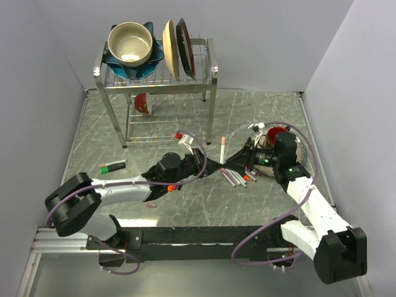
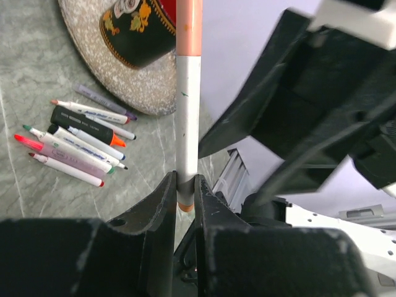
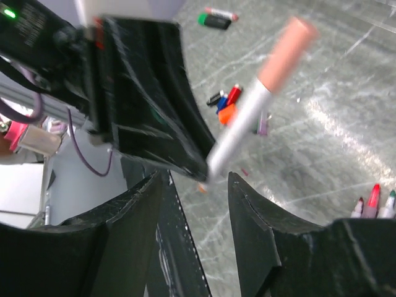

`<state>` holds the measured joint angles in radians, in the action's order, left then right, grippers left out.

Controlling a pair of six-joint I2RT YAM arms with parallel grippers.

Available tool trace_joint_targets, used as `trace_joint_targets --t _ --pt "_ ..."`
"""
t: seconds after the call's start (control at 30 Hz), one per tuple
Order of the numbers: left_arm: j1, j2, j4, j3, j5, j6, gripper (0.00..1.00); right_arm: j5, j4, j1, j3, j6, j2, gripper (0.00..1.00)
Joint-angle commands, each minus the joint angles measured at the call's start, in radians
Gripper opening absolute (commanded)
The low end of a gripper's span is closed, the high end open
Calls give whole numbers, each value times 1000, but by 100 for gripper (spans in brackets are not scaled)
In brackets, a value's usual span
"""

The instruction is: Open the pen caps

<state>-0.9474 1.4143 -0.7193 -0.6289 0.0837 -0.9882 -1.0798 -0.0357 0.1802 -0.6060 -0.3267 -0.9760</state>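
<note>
My left gripper (image 2: pixel 185 185) is shut on the lower end of a white-barrelled pen (image 2: pixel 187 111) and holds it upright above the table. The pen's peach-pink cap (image 2: pixel 189 25) is on its far end. In the top view the pen (image 1: pixel 223 150) stands between my left gripper (image 1: pixel 210 166) and my right gripper (image 1: pixel 232 161). My right gripper (image 3: pixel 198 185) is open, with its jaws on either side of the pen's held end (image 3: pixel 238 139) without touching it; the cap (image 3: pixel 288 49) points away. Several uncapped pens (image 2: pixel 74 145) lie in a pile. Loose caps (image 3: pixel 226 105) lie on the table.
A speckled plate (image 1: pixel 301 146) with a red and black cup stands at the right, behind the pen pile (image 1: pixel 238 178). A green and a red pen (image 1: pixel 113 166) lie at the left. A dish rack (image 1: pixel 158 74) with bowls and plates stands at the back.
</note>
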Motion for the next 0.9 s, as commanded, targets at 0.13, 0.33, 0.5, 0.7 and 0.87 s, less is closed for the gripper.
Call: trace_joint_targets --t 0.13,0.33,0.5,0.7,0.87 --pt "-51 67 -92 -83 7 25 1 60 -127 -5 5 -107 19 56" --pt "-70 63 -85 -77 -34 19 1 103 -90 -7 -8 -60 31 56" --pt "-73 43 -81 -49 -76 3 1 86 -55 -27 -27 -6 49 56" --pt "-77 8 -72 -26 -137 5 1 3 54 -73 -81 129 23 56" --pt "-86 -11 -71 -26 -173 5 1 33 13 -76 -60 81 33 56"
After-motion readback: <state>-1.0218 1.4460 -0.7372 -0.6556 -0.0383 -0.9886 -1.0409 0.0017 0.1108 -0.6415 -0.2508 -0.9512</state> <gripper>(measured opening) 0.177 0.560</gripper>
